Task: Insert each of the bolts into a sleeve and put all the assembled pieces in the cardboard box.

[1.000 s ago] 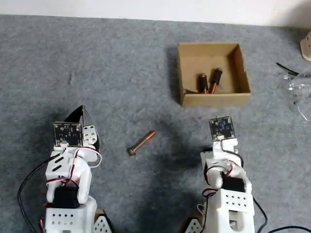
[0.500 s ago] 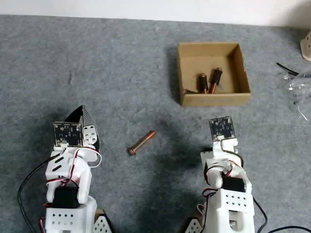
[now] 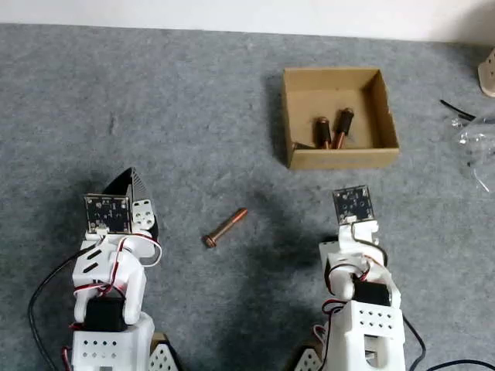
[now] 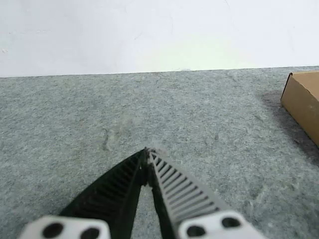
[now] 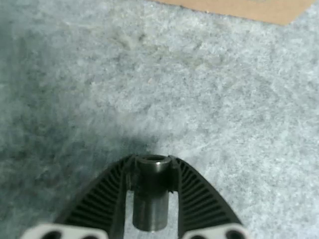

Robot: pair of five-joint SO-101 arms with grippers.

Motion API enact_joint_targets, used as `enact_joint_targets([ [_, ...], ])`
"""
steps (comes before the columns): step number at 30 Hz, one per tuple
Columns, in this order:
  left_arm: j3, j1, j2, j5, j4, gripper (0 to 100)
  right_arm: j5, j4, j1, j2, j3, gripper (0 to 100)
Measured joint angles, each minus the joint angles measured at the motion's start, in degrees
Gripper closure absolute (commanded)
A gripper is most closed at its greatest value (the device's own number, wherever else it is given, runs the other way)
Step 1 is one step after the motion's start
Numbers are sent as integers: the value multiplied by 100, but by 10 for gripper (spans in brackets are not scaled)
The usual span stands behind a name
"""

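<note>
Nearest, the right gripper (image 5: 151, 161) has its fingers clamped on a dark sleeve (image 5: 151, 199). The left gripper (image 4: 148, 154) fingers are clenched, holding nothing. A copper bolt (image 3: 225, 227) lies on the grey worktop (image 3: 193, 116) between the arms. Beyond, the cardboard box (image 3: 342, 158) contains sleeved bolts (image 3: 332, 130).

A grey mat (image 3: 155, 116) covers most of the frame. A white wall (image 3: 232, 11) runs along the top. At the right edge lie a clear plastic thing (image 3: 473, 137) and a thin black wire (image 3: 456, 110). A tan thing (image 3: 488, 73) peeks in above them
</note>
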Motion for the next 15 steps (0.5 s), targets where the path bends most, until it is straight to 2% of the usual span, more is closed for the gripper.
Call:
enact_joint_targets([
  [15, 0, 0, 0, 0, 0, 993, 0, 44, 0, 0, 0, 994],
])
